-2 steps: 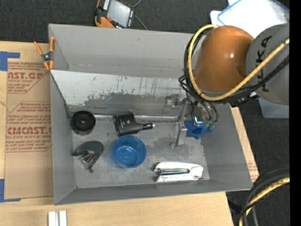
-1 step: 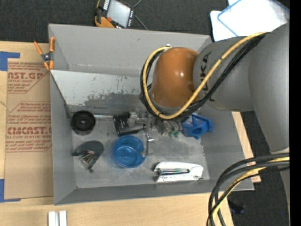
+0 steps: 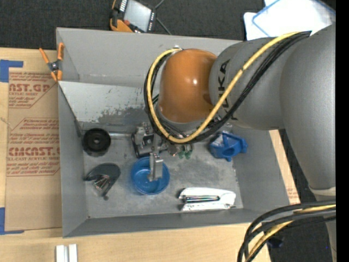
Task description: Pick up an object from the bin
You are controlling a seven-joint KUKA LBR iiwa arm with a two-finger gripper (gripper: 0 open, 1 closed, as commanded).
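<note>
In the camera view, the gripper (image 3: 155, 167) is hanging below the arm's orange cover (image 3: 185, 91), its tip over the inside of a round blue dish (image 3: 139, 183) that is lying low in the middle of the bin (image 3: 71, 173). I cannot tell whether the gripper is apart or together. A white stapler (image 3: 207, 198) is lying just right of the dish. A black disc (image 3: 96, 141) and a dark bunch of keys (image 3: 102, 177) are lying to its left.

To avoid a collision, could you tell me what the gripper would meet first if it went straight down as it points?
Most likely the round blue dish at the front middle of the bin; the gripper hangs right over it. The gap between them is unclear from this view.
</note>
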